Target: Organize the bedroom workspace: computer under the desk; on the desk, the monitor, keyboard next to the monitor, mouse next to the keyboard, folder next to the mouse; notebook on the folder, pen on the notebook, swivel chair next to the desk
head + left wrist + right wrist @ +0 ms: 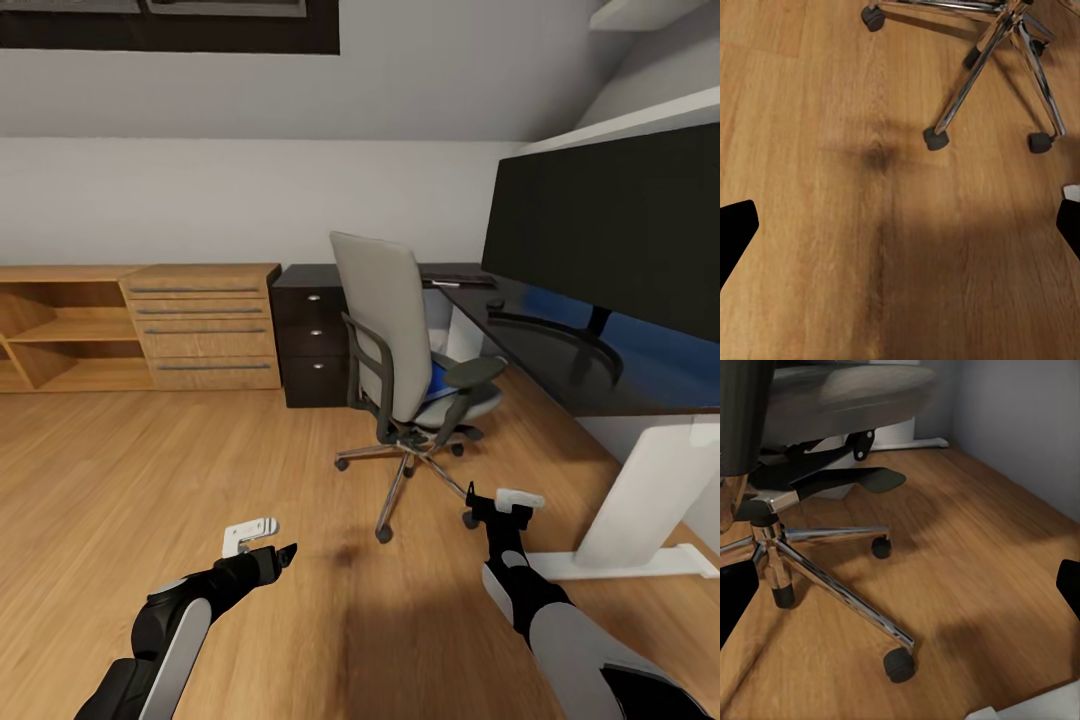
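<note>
The folder (436, 385) is seen on the swivel chair (400, 340) seat beside the tabletop (560, 375). Both pincers, left (262, 540) and right (505, 505), are held spread and empty; a closer approach is judged necessary before lifting.

A light wooden drawer chest (205, 327) stands against the wall beside an open wooden shelf unit (62, 330).

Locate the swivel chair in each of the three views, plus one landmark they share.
Head view: swivel chair mid-frame, backrest toward camera, beside the desk.
Left wrist view: its chrome base and casters along the upper edge.
Right wrist view: seat underside, armrest and chrome base on the left.
Shared landmark: wood plank floor.
</note>
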Controlling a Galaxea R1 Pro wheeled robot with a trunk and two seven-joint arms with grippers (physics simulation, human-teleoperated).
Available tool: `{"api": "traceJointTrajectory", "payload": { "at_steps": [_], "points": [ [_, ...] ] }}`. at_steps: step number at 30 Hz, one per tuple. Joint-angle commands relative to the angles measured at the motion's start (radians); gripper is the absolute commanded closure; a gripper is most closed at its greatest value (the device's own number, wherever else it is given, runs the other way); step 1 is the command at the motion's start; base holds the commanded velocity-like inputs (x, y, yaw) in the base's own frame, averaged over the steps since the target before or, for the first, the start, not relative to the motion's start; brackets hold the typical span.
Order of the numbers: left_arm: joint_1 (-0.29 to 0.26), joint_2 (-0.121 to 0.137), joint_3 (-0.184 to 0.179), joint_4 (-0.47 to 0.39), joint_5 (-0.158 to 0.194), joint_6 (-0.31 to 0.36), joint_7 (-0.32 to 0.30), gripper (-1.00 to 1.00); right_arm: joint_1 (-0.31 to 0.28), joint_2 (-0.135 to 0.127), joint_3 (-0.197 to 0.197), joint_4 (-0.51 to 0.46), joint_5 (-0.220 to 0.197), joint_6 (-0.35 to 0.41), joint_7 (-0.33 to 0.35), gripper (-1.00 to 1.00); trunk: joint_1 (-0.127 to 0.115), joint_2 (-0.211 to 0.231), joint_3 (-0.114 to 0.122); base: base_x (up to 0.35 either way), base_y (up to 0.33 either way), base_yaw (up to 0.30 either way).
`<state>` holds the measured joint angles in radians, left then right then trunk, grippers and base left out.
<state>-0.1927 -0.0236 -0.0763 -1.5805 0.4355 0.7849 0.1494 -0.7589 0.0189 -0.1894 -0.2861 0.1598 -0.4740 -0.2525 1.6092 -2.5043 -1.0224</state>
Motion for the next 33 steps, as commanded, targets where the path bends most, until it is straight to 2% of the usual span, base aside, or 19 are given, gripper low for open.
{"api": "traceJointTrajectory", "payload": {
  "at_steps": [1,17,18,20,25,33],
  "points": [
    [-0.001,0.000,0.000,-0.001,0.010,0.004,0.010,-1.00,-0.001,0.000,-0.005,0.001,0.011,-0.002,-0.003,-1.00,0.000,0.000,-0.001,0.000,0.000,0.000],
    [-0.001,0.001,0.000,-0.001,0.009,0.004,0.010,-1.00,0.000,0.000,-0.005,0.000,0.011,-0.004,-0.003,-1.00,0.000,0.000,0.000,0.000,0.000,0.000],
    [-0.001,-0.004,-0.003,-0.001,0.011,0.001,0.009,-1.00,-0.001,0.017,0.025,0.021,0.051,-0.014,-0.006,-1.00,0.000,0.000,0.000,0.000,0.000,0.000],
    [-0.001,-0.005,-0.003,-0.001,0.012,0.000,0.009,-1.00,-0.001,0.017,0.031,0.024,0.066,-0.019,-0.006,-1.00,0.000,0.000,0.000,0.000,0.000,0.000],
    [-0.001,-0.002,-0.002,0.006,0.011,0.000,0.009,-1.00,-0.001,0.004,0.039,0.026,0.081,-0.029,-0.005,-1.00,0.000,0.000,0.000,0.000,0.000,0.000],
    [-0.001,0.008,0.000,0.008,0.008,0.002,0.009,-1.00,-0.003,-0.011,0.031,-0.003,0.074,-0.005,-0.011,-1.00,0.000,0.000,0.000,0.000,0.000,0.000]
  ]
}}
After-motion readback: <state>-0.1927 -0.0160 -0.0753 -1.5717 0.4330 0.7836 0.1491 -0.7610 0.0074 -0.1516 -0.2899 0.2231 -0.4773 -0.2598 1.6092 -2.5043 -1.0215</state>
